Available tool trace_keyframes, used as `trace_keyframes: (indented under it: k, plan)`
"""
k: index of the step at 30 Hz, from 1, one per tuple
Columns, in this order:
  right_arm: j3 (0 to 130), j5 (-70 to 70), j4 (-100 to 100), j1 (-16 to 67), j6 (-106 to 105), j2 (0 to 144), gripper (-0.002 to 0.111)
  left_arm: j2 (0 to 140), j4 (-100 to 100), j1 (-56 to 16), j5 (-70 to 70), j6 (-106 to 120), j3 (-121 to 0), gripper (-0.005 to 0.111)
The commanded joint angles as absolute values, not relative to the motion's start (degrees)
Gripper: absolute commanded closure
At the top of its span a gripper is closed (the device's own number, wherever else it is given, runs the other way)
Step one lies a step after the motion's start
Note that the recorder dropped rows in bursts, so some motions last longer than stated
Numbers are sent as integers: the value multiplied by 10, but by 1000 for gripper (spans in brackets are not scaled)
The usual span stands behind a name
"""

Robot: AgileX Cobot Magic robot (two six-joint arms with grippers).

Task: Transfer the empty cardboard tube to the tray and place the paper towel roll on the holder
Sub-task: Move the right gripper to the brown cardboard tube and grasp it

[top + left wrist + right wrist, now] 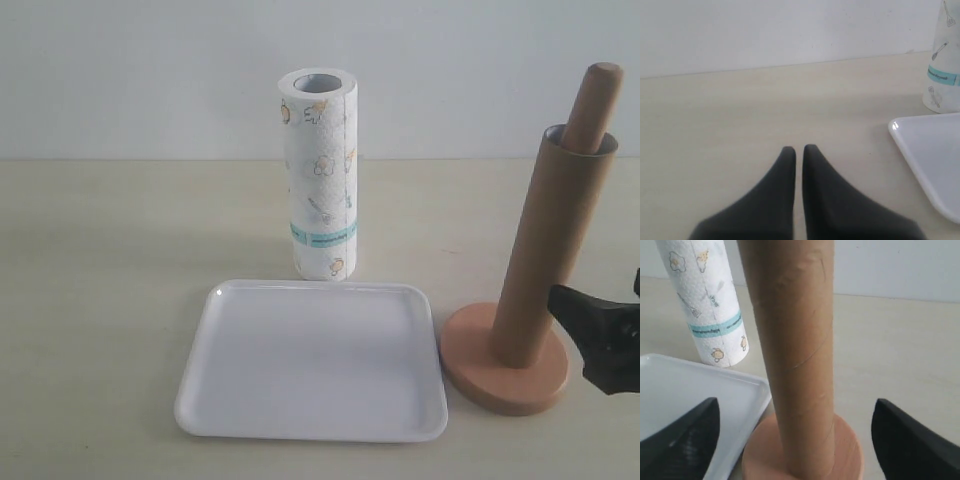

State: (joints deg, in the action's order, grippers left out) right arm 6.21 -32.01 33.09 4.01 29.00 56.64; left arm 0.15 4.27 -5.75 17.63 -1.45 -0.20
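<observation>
While the left end effector [799, 150] hangs low over a bare stretch of the desk [100, 300], its two dark fingers are pressed together with only a thin slit between them and nothing in their grasp; it points across the desk towards the back wall. In its wrist view a corner of the tray and the foot of the paper towel roll lie off to one side. Near the middle of the desk the paper towel roll [320, 180] stands upright on its end, just behind the far rim of the tray [310, 288], which lies flat with nothing in it. Just beside the tray on the right stands the holder [470, 360]. The cardboard tube [555, 250] is sleeved over its pole, lower end on the round base, and the pole's rounded tip pokes out of the top. At the right edge the right end effector [797, 405] reaches in level at the tube's lower half. Its fingers are spread wide, one on each side of the tube, with clear gaps and no grip on it. In all: two end effectors, one roll, one tray, one tube, one holder.
</observation>
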Motion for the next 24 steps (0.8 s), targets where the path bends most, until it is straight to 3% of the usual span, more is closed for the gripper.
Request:
trace_keyframes:
  k: [1, 17, 24]
  plan:
    - [65, -332, 319, 39, 296, 567, 29, 0, 43, -56, 176, -15, 0, 102]
    - [128, -343, 319, 39, 319, 567, 29, 0, 43, -56, 176, -15, 0, 102]
    - [162, -370, 337, 40, 363, 651, 29, 0, 43, -56, 176, -15, 0, 102]
